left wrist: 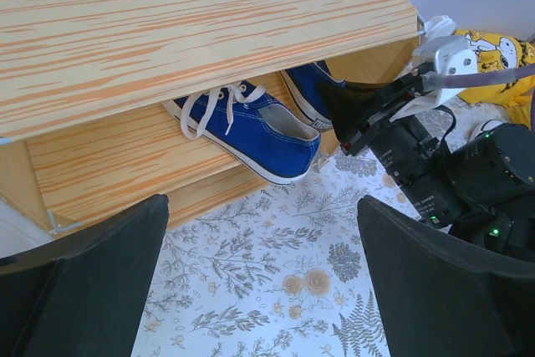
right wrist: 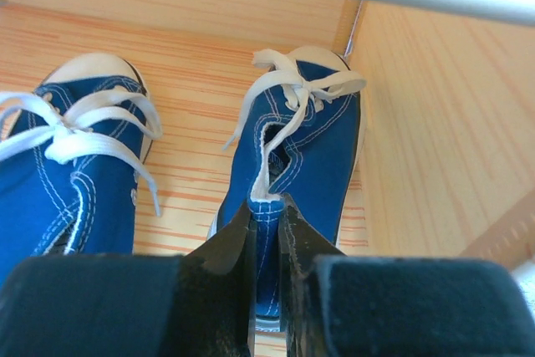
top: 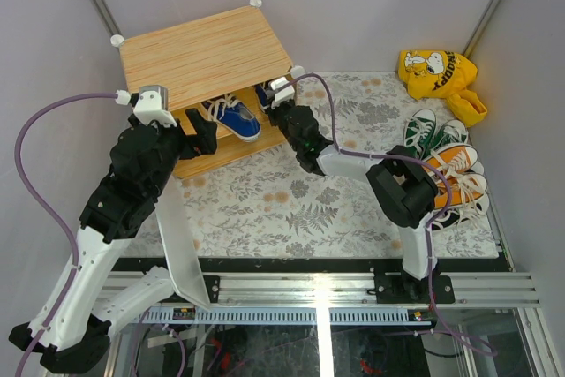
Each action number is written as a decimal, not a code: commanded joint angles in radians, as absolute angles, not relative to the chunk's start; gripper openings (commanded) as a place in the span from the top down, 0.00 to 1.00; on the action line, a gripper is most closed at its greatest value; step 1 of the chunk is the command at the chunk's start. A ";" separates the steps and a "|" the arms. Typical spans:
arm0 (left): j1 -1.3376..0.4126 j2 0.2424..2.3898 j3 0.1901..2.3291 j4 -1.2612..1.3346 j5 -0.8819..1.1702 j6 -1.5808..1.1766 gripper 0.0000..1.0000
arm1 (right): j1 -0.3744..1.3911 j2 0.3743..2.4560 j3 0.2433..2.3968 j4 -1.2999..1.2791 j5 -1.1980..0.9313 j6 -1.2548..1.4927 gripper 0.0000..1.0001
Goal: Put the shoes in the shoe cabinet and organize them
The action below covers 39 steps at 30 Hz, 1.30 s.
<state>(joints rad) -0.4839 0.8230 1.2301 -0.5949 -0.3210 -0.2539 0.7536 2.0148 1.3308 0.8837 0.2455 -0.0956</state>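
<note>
The shoe cabinet (top: pixel 207 55) stands at the back left, wood-grain top, open towards the arms. One blue sneaker (top: pixel 234 118) lies on its upper shelf (left wrist: pixel 125 152), heel sticking out. My right gripper (right wrist: pixel 267 232) is shut on the heel of a second blue sneaker (right wrist: pixel 297 152) at the shelf's right wall, beside the first (right wrist: pixel 71 177). In the top view the right gripper (top: pixel 274 103) reaches under the cabinet top. My left gripper (left wrist: pixel 263 282) is open and empty over the mat, in front of the cabinet. Green, orange and other sneakers (top: pixel 446 161) lie at the right.
A yellow cartoon-print bag (top: pixel 437 72) lies at the back right. A floral mat (top: pixel 300 200) covers the table. A white panel (top: pixel 181 236) leans down by the left arm. Grey walls close in on both sides.
</note>
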 commanded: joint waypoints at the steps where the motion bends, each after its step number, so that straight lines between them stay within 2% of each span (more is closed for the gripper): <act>1: -0.489 0.810 1.224 -0.557 -0.325 -0.236 0.06 | 0.740 2.017 1.404 0.956 0.339 -0.239 0.99; 9: -0.489 0.810 1.218 -0.556 -0.328 -0.236 0.06 | 0.741 2.080 1.452 0.944 0.367 -0.329 0.96; 13: -0.489 0.810 1.219 -0.556 -0.331 -0.235 0.06 | 0.741 2.088 1.443 0.969 0.406 -0.386 0.85; 18: -0.488 0.815 1.215 -0.553 -0.331 -0.235 0.06 | 0.740 2.073 1.399 1.016 0.443 -0.416 0.66; 23: -0.488 0.819 1.222 -0.552 -0.333 -0.233 0.06 | 0.741 2.019 1.332 1.035 0.389 -0.360 0.29; 25: -0.488 0.820 1.224 -0.554 -0.331 -0.233 0.06 | 0.741 1.980 1.316 0.974 0.303 -0.327 0.22; 29: -0.488 0.818 1.226 -0.555 -0.333 -0.233 0.06 | 0.741 1.900 1.273 0.893 0.181 -0.242 0.16; 36: -0.488 0.814 1.224 -0.556 -0.331 -0.233 0.06 | 0.741 1.731 1.109 0.827 0.068 -0.185 0.15; 39: -0.488 0.816 1.221 -0.556 -0.328 -0.235 0.06 | 0.741 1.670 1.065 0.753 -0.089 -0.182 0.14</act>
